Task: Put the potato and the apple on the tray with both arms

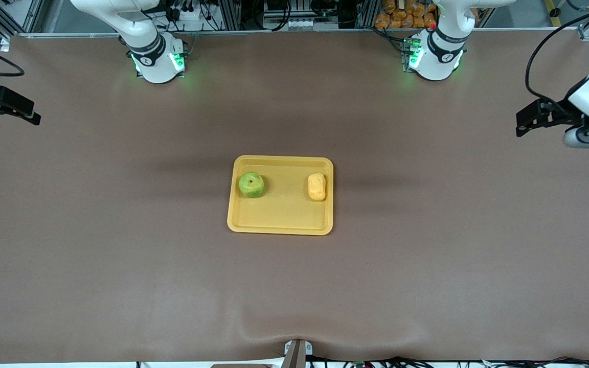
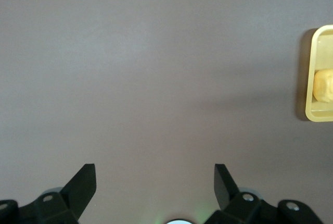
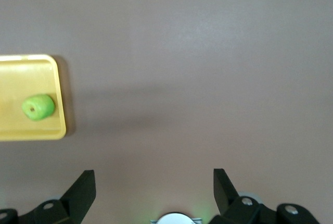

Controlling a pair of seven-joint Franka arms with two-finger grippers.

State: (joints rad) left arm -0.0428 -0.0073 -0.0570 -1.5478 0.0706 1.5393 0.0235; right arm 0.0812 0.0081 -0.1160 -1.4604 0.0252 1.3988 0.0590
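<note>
Apple [image 1: 251, 184] and potato [image 1: 317, 186] both sit on the tray [image 1: 280, 217], apple toward the right arm's end; task looks complete. Left gripper [image 2: 155, 178] and right gripper [image 3: 154, 182] hang empty, fingers apart, over bare table [image 1: 120, 255] well away from the tray. Best: arms wait clear.

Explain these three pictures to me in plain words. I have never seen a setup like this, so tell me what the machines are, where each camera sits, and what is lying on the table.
Two white robot arms stand at a brown table. The front view looks down from a high camera facing them. The other two views come from cameras on each arm's wrist. A yellow tray lies mid-table, holding a green apple and a potato, apart from each other. The left gripper and right gripper are open, hold nothing, and hang over bare table at opposite ends.
</note>
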